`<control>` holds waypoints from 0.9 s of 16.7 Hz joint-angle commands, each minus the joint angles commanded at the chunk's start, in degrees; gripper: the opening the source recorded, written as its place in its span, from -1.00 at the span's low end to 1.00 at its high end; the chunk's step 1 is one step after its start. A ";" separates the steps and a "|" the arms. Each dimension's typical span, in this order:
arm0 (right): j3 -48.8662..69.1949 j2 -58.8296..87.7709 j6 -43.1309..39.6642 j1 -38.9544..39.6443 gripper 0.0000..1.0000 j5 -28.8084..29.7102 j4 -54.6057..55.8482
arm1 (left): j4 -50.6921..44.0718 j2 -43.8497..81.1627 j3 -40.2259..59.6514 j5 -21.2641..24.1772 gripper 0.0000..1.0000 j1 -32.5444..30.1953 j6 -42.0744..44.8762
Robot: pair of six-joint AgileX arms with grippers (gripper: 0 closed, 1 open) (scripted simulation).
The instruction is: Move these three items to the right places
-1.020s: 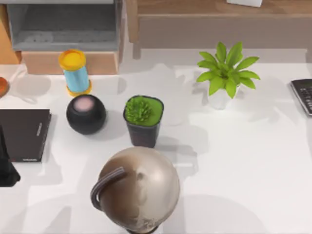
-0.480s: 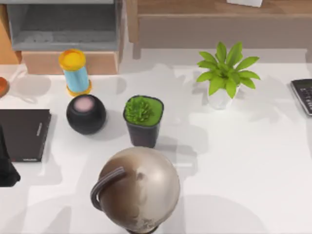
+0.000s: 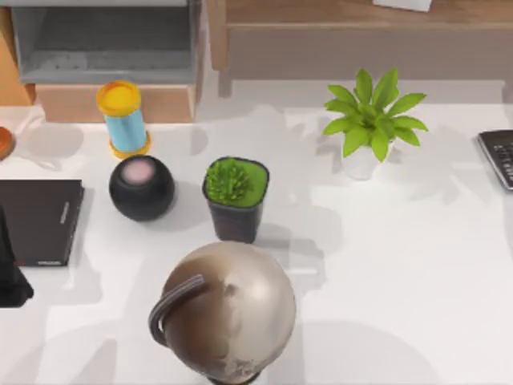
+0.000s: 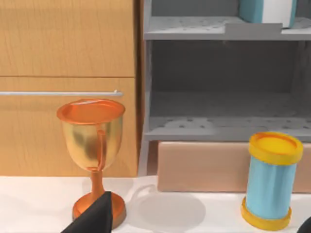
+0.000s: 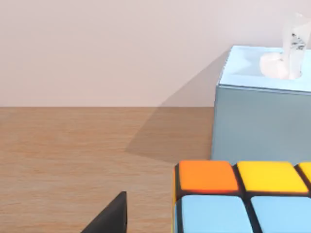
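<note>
The main risk lies at the left. The left gripper hangs low over the desk, just beside the foot of the goblet. From the wrist view it cannot be told whether its jaws are released or clenched. The goblet is tall on a thin stem and a small foot, so a sideways brush from the dark tip would likely tip it. It could then roll against the wooden cabinet behind it.

At the right, the right gripper sits near the cube on a wooden shelf. Here too the state of the jaws cannot be told. The tissue box stands close behind the cube, and whether they touch is unclear. A careless move there would probably shove the cube into the box or skew it on the shelf.

The teal book stands on the upper level of the grey shelf, well apart from both grippers, and looks settled.

The desk is crowded. A globe, a black sphere, a dark-potted plant and a blue cylinder cluster left of centre. A leafy plant stands farther right. A thin black book lies at the left edge and a calculator at the right edge. Any reach across the middle has to clear the globe, the tallest obstacle.
</note>
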 joint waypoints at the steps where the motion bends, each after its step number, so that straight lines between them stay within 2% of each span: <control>1: 0.00 0.00 0.00 0.00 1.00 0.00 0.00 | 0.00 0.00 0.00 0.00 1.00 0.00 0.00; 7: -0.20 -0.21 0.00 -0.13 1.00 -0.06 0.07 | 0.00 0.00 0.00 0.00 1.00 0.00 0.00; 15: -8.49 -6.37 0.03 -0.77 1.00 -0.63 1.86 | 0.00 0.00 0.00 0.00 1.00 0.00 0.00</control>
